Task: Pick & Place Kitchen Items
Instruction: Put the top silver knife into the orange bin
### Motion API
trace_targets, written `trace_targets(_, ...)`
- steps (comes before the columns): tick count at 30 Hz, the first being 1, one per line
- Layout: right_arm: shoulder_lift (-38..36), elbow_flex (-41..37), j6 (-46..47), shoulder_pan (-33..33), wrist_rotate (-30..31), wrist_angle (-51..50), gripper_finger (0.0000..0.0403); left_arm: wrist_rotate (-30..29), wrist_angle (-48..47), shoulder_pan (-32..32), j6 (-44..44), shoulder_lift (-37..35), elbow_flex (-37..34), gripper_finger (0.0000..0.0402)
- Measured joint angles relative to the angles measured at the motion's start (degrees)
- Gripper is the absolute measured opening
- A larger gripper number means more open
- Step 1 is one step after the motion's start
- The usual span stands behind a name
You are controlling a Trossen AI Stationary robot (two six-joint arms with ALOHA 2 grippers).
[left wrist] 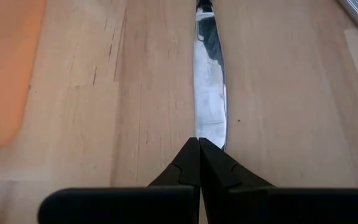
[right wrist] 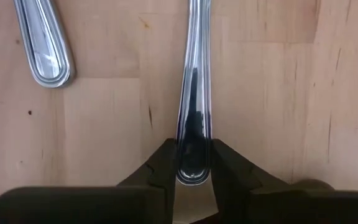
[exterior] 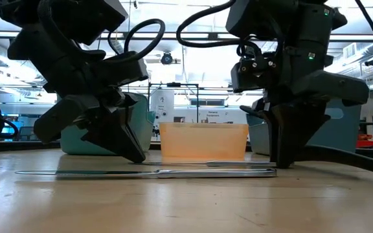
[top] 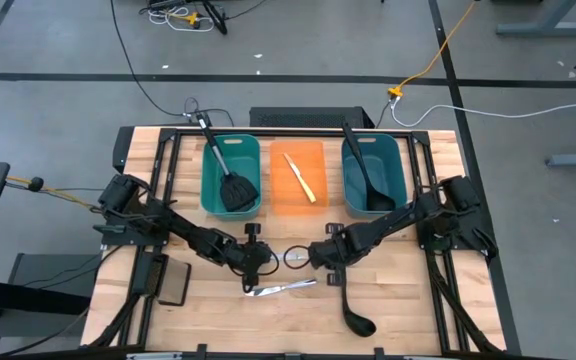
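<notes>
Three bins line the back of the counter [top: 408, 300]: the teal bin [top: 230, 175] holds a spatula [top: 234, 187], the orange bin [top: 298, 177] a cream-handled knife [top: 300, 177], the blue bin [top: 372, 172] a ladle [top: 368, 180]. A second ladle [top: 351, 305] lies near the front, handle toward the bins. Mid-counter, two silver knives [top: 280, 288] lie side by side, running left to right. The right hand [right wrist: 193, 165] is narrowly open over one knife handle [right wrist: 193, 134]; the left hand [left wrist: 199, 163] is pressed closed at a blade [left wrist: 209, 93]. The blade's far end is cut off.

One camera looks straight down, one sits low on the table [exterior: 193, 200], two ride close on the wrists; all see the knives [top: 281, 288].
</notes>
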Motion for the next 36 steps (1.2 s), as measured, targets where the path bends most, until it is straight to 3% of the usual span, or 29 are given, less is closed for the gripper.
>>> trace_targets(11,0.2,0.1,1.3,0.2,0.8,-0.8,0.0076,-2.7,0.1,-1.5,1.9,-1.0,-0.1,0.0015)
trace_targets(20,0.7,6.4,2.0,1.3,4.4,-8.2,0.0075,-5.4,-2.7,-4.8,7.3,-9.9,-0.3,0.0013)
trace_targets(26,0.6,10.4,1.2,1.6,5.9,-11.9,0.0004,-9.1,-4.0,-6.8,8.4,-14.9,-0.3,0.0005)
trace_targets(36,0.5,11.9,0.5,1.6,7.9,-11.8,0.0007,-10.4,-4.0,-8.8,9.4,-19.2,-0.1,0.0006)
